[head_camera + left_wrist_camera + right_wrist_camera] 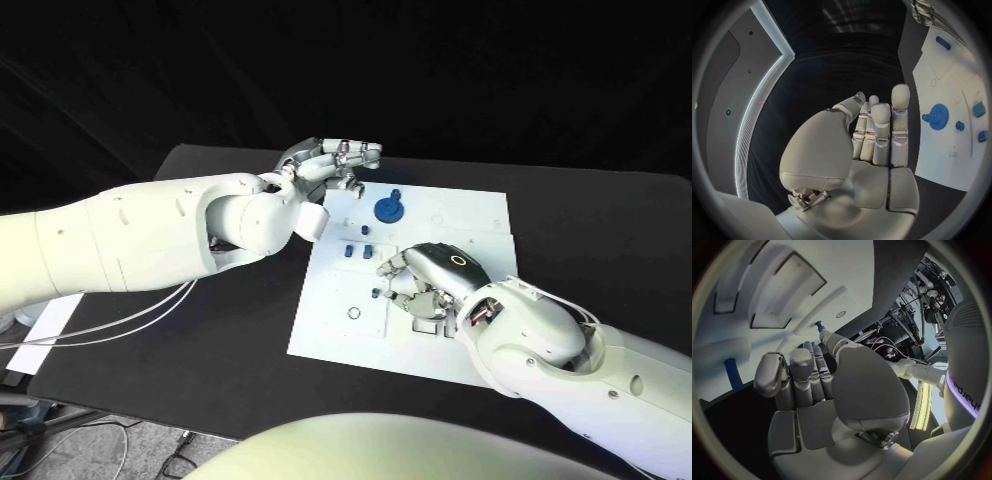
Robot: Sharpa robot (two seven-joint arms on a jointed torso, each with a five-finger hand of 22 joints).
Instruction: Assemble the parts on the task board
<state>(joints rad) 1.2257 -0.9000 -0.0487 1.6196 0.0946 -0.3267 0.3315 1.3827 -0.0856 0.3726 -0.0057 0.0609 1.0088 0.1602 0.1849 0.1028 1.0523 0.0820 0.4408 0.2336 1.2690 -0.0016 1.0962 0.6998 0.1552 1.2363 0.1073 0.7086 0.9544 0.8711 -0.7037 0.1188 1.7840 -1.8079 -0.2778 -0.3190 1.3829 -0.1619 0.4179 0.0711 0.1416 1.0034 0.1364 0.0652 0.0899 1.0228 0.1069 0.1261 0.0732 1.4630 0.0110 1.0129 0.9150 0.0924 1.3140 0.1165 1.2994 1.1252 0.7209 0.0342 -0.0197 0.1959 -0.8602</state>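
Board work looks early to me: gear seated at twelve o'clock, small parts loose mid-board; right hand reaches for a peg, left hand holds nothing, fingers loosely together.

The left arm reaches in from the side, its robot hand raised with fingers straight, close together and holding nothing. The right arm bends inward, its robot hand palm down, fingers curled; it seems to reach for something small and blue.

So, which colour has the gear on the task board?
The gear is blue; the left wrist view shows it best.
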